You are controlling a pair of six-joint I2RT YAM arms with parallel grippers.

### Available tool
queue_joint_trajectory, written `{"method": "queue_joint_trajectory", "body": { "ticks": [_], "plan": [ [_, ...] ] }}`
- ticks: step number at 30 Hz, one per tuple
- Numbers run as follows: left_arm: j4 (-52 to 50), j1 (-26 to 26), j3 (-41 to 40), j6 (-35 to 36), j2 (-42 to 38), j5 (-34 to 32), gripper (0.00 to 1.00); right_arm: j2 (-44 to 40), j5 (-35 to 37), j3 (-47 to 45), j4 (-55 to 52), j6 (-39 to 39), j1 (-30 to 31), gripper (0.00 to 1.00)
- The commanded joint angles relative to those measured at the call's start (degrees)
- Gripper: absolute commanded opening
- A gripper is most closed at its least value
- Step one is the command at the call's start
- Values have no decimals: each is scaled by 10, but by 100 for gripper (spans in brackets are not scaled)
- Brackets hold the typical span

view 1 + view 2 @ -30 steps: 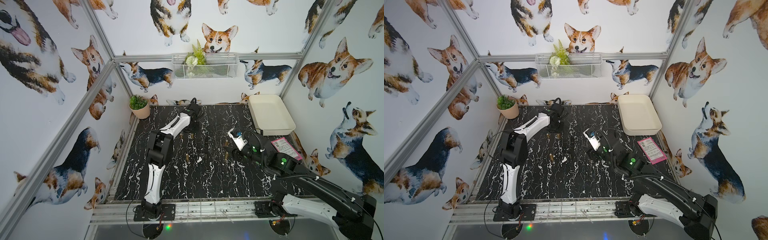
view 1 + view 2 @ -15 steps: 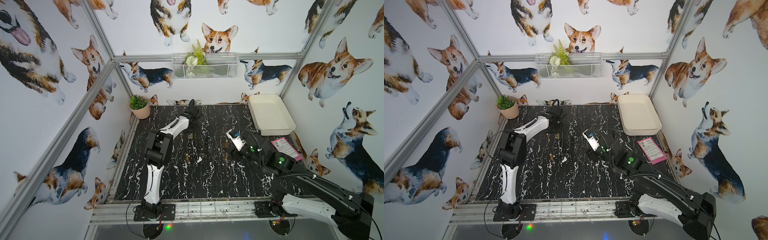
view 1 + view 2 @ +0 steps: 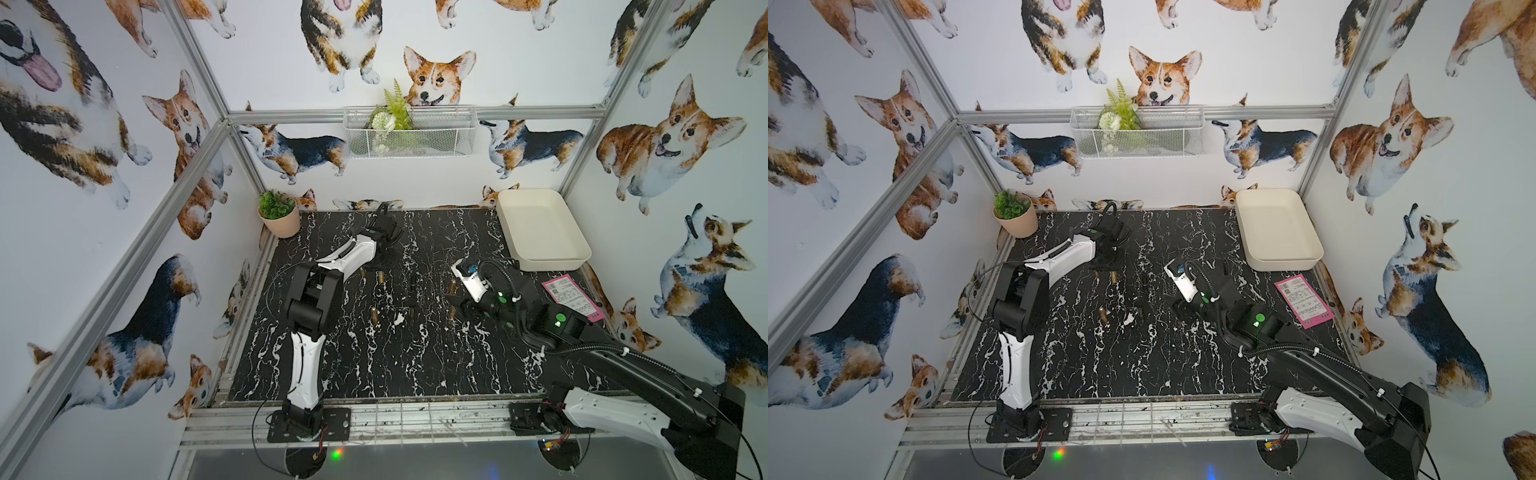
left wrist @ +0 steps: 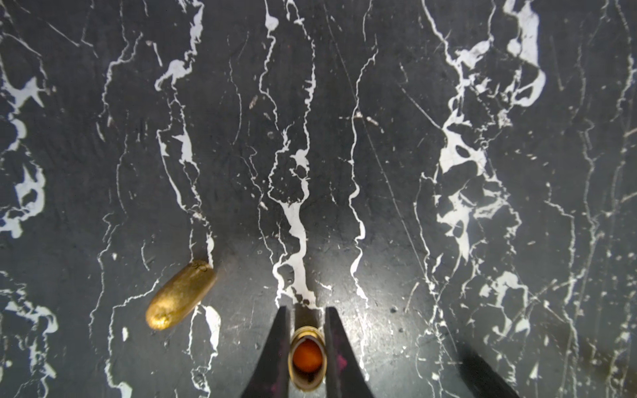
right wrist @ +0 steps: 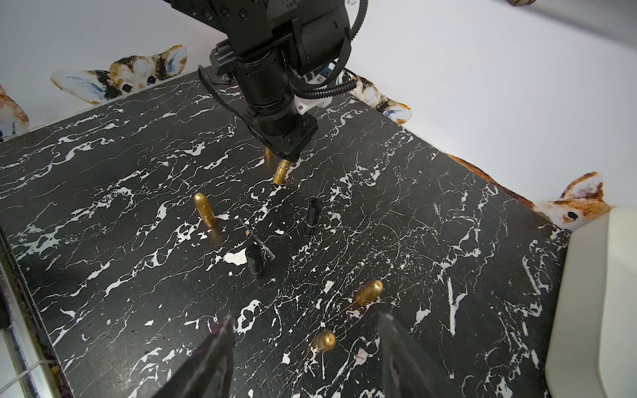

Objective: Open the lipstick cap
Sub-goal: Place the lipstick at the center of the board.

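A black desk [image 3: 374,374] veined in white is being hemmed in by aluminium rails and white walls printed with corgis. In both top views a potted plant [image 3: 278,214] is being shown at the desk's upper left corner and a cream tray [image 3: 540,228] at its upper right. A pink card [image 3: 572,297] is lying just below the tray. A wire basket [image 3: 409,133] of greenery is being carried on the back rail, at upper centre. Gold lipsticks [image 5: 203,210] and two black tubes [image 5: 255,262] are being left scattered across mid-desk.

The uncapped lipstick tube [image 4: 306,358] is being gripped by the left jaws at the end of the left arm [image 3: 349,257], above centre of the desk in a top view [image 3: 380,277]. It is being clenched on both sides, its open end turned up and orange colour showing inside. Whether its lower end is being rested on the desk cannot be told. A gold bullet-shaped piece [image 4: 181,294], seemingly the cap, is being left lying on the desk just beside those jaws, apart from them.

The right jaws, on the right arm [image 3: 582,340], are being held spread above the desk at centre right, with nothing grasped. Another gold lipstick [image 5: 324,341] is being seen on the desk beneath their gap.
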Motion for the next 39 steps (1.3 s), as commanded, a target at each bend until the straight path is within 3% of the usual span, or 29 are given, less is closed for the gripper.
{"method": "queue_joint_trajectory", "body": {
  "ticks": [1,15,25,39],
  "plan": [
    [9,-1,-14,-14,-16,-14,5,1,2,-1,8,-4,0,68],
    [138,-17,-111,-18,-75,-62,4,6,4,-1,7,-6,0,68],
    [248,-46,-192,-13,-112,-152,2,10,5,-1,7,-7,0,68],
    [287,-54,-216,-42,-104,-152,6,15,5,-1,6,-7,0,68]
  ]
}}
